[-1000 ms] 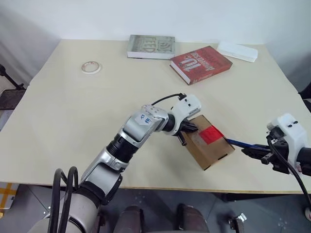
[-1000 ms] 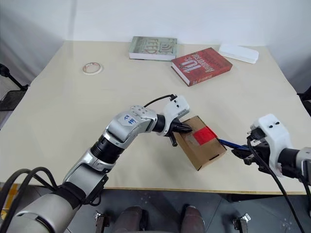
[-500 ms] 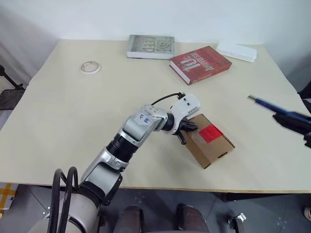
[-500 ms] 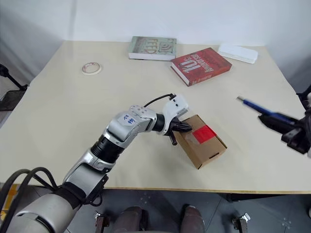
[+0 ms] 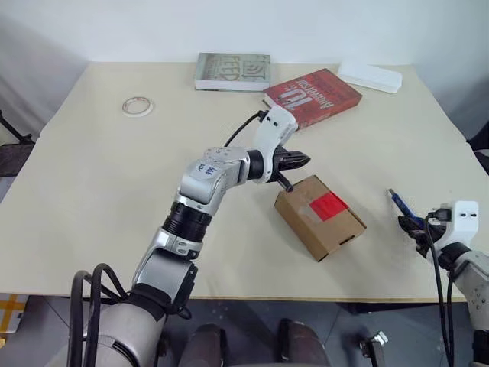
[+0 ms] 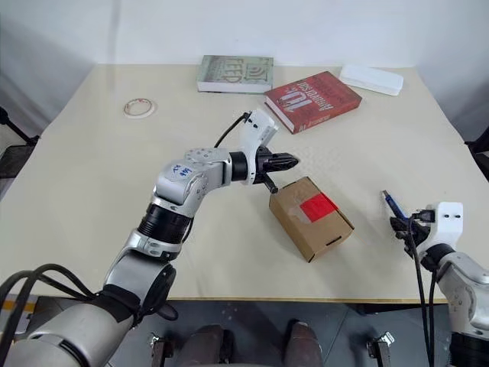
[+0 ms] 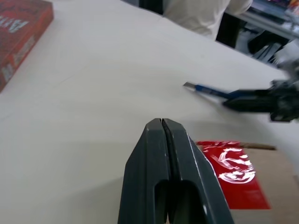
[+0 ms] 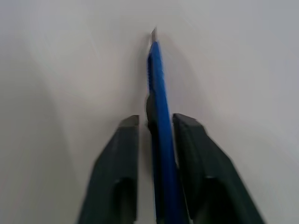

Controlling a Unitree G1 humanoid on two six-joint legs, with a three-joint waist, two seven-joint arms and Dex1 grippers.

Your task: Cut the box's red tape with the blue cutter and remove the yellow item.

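The brown box [image 5: 306, 223] lies near the table's front edge, with the red tape [image 5: 328, 206] across its closed flaps. My left gripper [image 5: 304, 160] is shut and empty. It hovers just beyond the box's far corner, clear of the cardboard, and in the left wrist view the left gripper [image 7: 161, 122] points past the red tape [image 7: 231, 170]. Low at the table's right edge is my right gripper [image 5: 410, 224]. In the right wrist view the blue cutter [image 8: 156, 79] lies between parted fingers [image 8: 126, 140], with a gap on one side. Its blade points away from me. The yellow item is hidden.
A red book [image 5: 313, 95], a grey-green book [image 5: 233, 70] and a white flat case [image 5: 370, 76] lie along the far edge. A pale tape roll [image 5: 136, 105] sits at the far left. The table's front edge [image 5: 252, 300] runs just below the box.
My left gripper lifted off the box's corner, up and away from it. My right arm swung the cutter up, then down low at the right edge, and its fingers parted around the cutter.
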